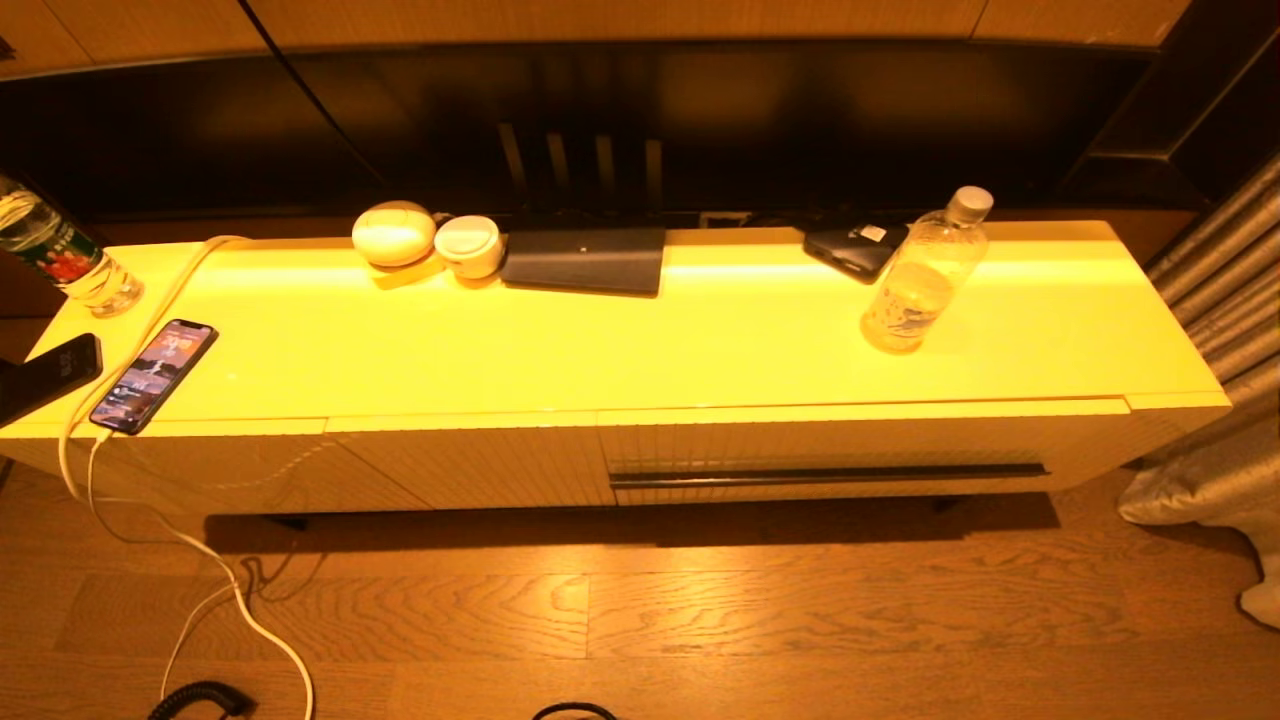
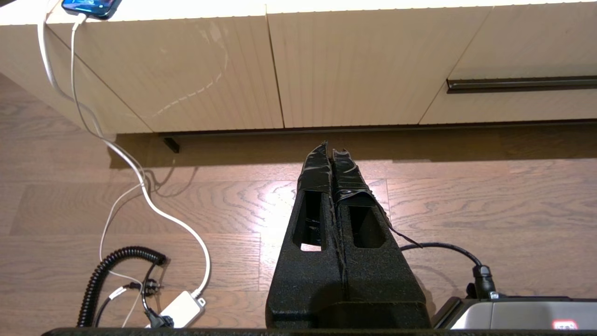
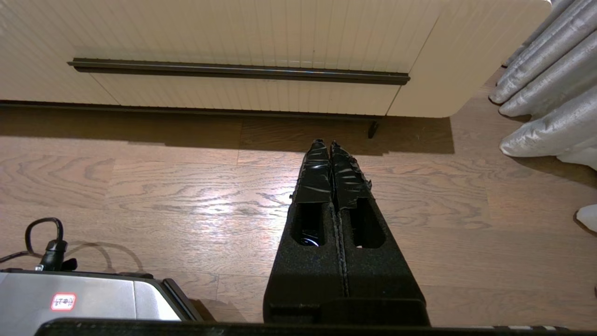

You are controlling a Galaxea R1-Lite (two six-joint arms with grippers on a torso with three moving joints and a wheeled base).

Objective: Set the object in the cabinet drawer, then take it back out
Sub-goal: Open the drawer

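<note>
On the wooden floor: a long low pale-yellow cabinet spans the head view from 9 o'clock to 3 o'clock
Surface: glossy yellow top of the cabinet, carrying everything listed below
Cabinet drawer: shut, ribbed front flush with the plain panels beside it, long dark handle slot running across it; it sits at about 5 o'clock of the surface's middle
Curtain: grey folds hanging at 3 o'clock, past the cabinet's end
Left hand: low above the floor in front of the plain panels, black taped fingers pressed together, holding nothing; out of the head view
Right hand: low above the floor facing the drawer's handle slot, fingers pressed together, holding nothing; out of the head view
Flat dark pad: at 12 o'clock on the surface, against the back edge
Object: clear bottle with white cap, standing upright on the surface at about 2 o'clock, above the drawer's right half, just beside a black device
Green-and-red labelled bottle: at the 9 o'clock end
Phone: screen lit, at the front edge near 9 o'clock, white cable trailing to the floor
Two round white items: touching, near 11 o'clock
</note>
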